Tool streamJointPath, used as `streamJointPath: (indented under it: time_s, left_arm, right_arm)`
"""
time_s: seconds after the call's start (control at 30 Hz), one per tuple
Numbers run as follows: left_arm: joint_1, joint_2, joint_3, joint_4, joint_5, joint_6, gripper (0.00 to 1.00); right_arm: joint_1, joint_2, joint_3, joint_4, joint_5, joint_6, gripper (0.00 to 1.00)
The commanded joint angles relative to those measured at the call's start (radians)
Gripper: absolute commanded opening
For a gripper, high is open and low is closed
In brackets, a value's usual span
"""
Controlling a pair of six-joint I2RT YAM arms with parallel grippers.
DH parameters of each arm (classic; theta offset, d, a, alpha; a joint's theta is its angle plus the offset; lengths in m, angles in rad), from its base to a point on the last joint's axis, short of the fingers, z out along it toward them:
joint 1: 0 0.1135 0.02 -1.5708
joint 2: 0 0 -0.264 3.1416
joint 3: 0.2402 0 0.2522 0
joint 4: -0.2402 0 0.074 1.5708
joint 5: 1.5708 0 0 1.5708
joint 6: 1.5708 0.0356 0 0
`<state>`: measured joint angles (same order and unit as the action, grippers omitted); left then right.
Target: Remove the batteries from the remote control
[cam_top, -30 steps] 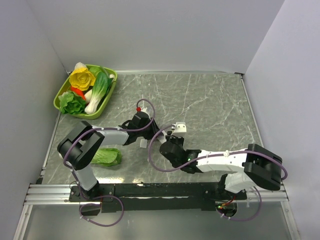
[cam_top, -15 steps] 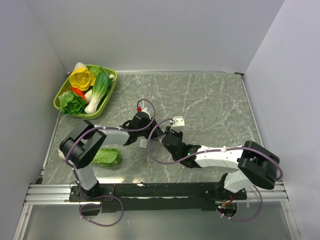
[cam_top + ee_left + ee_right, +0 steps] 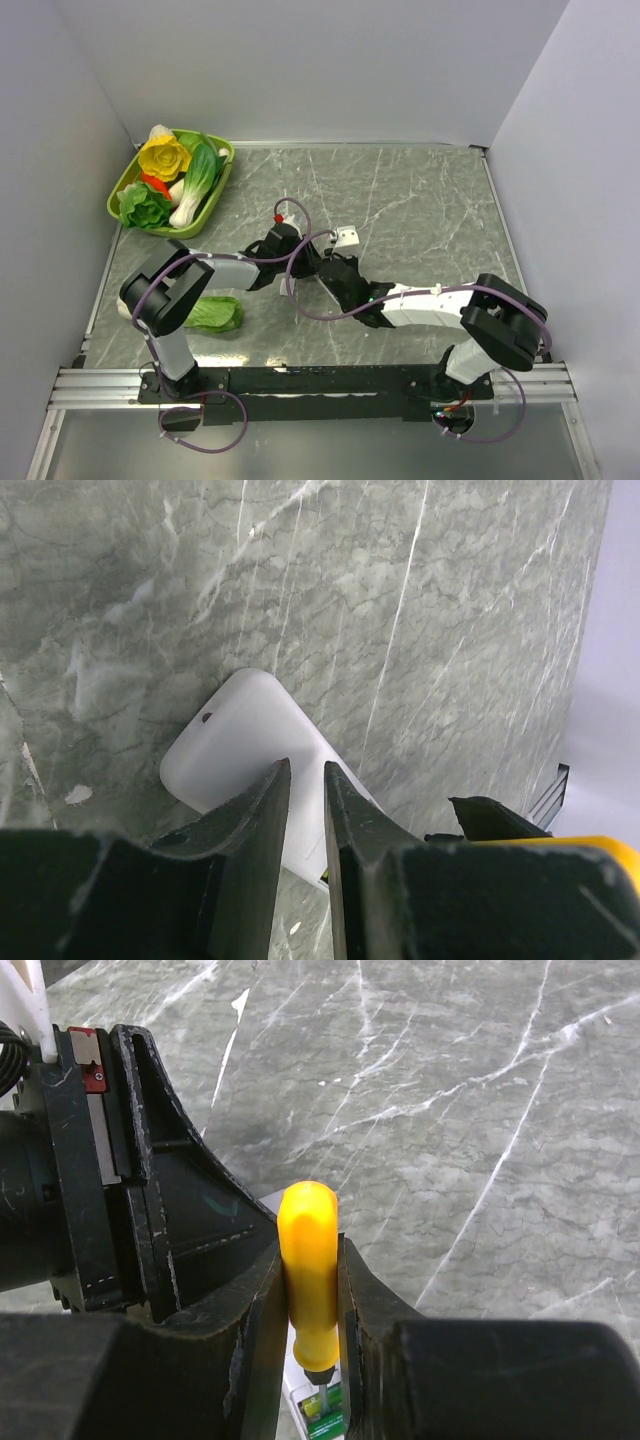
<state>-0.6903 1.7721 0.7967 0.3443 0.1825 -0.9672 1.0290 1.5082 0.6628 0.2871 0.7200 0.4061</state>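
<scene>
In the left wrist view the white remote control (image 3: pixel 240 745) lies flat on the marble. My left gripper (image 3: pixel 305 770) stands over it with the jaws almost together, a narrow slit between them. My right gripper (image 3: pixel 310 1250) is shut on the yellow-handled screwdriver (image 3: pixel 308 1260), whose shaft points down onto a green battery (image 3: pixel 328 1415) in the remote's open end. In the top view the left gripper (image 3: pixel 303 262) and right gripper (image 3: pixel 330 270) meet at mid-table and hide the remote. The second battery is partly visible.
A green tray (image 3: pixel 228 160) of toy vegetables stands at the back left. A green leafy vegetable (image 3: pixel 212 313) lies by the left arm's base. The left gripper's black body (image 3: pixel 150 1190) sits right beside the screwdriver. Walls enclose the table on three sides.
My right gripper has moved left and away from the base with the screwdriver, closing up against the left gripper. The left gripper has stayed put.
</scene>
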Motion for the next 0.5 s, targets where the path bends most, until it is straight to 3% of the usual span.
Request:
streamJointPath:
  time_s: [0.0,0.47]
  left_arm:
    - [0.002,0.059,-0.044,-0.146,-0.049,0.019,0.29]
    - [0.002,0.059,-0.037,-0.16,-0.057,0.024,0.28]
  right_arm:
    - [0.016,0.06,-0.051,-0.218,-0.246,0.033,0.0]
    - [-0.049,0.069,-0.003,-0.224,-0.32,-0.02,0.0]
